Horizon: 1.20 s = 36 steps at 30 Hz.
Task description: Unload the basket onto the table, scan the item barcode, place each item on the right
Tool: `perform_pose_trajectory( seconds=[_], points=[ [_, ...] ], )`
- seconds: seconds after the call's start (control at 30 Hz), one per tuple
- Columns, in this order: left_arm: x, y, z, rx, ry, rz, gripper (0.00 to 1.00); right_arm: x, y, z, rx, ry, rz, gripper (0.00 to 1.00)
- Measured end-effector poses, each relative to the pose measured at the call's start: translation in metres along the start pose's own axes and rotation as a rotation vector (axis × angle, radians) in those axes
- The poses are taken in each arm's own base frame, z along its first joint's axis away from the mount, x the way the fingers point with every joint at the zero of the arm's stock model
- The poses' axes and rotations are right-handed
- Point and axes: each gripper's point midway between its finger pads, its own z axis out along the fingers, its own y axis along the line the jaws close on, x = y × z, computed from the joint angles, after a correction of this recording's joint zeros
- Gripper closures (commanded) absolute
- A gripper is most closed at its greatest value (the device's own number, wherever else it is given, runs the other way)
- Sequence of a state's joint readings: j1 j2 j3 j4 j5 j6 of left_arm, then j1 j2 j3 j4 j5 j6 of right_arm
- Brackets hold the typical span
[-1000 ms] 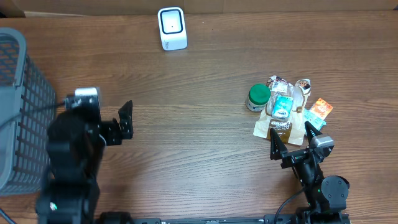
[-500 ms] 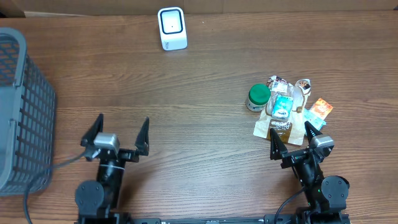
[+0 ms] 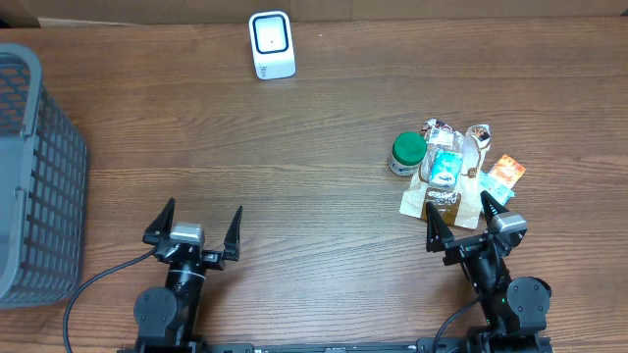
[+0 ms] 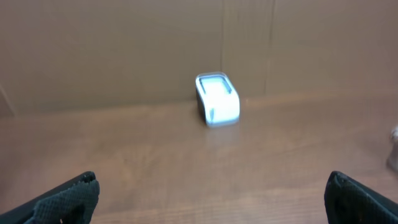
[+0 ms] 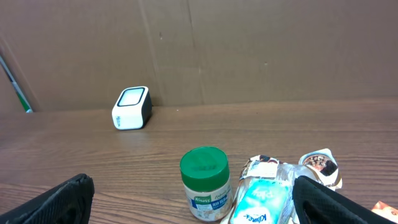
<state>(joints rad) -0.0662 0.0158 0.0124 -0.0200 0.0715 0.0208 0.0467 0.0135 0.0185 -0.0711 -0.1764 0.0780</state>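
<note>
A pile of grocery items lies at the right: a green-lidded jar [image 3: 407, 153] [image 5: 205, 182], a blue tissue pack [image 3: 445, 167] [image 5: 261, 200], a brown pouch [image 3: 444, 203] and an orange packet [image 3: 505, 173]. The white barcode scanner [image 3: 271, 44] [image 4: 217, 99] [image 5: 132, 107] stands at the far edge. My right gripper [image 3: 461, 221] [image 5: 193, 202] is open just in front of the pile, holding nothing. My left gripper [image 3: 195, 221] [image 4: 214, 199] is open over bare wood at the near left, empty.
A grey wire basket [image 3: 29, 167] stands at the left edge. A brown cardboard wall [image 5: 249, 50] rises behind the scanner.
The left arm has swung down and back to the near edge, its gripper now facing the scanner. The right arm and the items have not moved.
</note>
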Motion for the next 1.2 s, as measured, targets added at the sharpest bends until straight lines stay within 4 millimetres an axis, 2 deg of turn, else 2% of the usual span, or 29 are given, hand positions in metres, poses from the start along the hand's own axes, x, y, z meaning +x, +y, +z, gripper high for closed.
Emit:
perform_pose_trajectory(
  seconds=[0.1,1.2],
  points=[
    [0.0141,-0.0002,-0.0001,0.001,0.054,0.016,0.00,0.0000,0.0000,0.0000,0.000,0.000,0.000,0.00],
    [0.0140,-0.0002,-0.0002,0.001,0.053,0.016,0.00,-0.0001,0.0000,0.0000,0.000,0.000,0.001,0.00]
  ],
)
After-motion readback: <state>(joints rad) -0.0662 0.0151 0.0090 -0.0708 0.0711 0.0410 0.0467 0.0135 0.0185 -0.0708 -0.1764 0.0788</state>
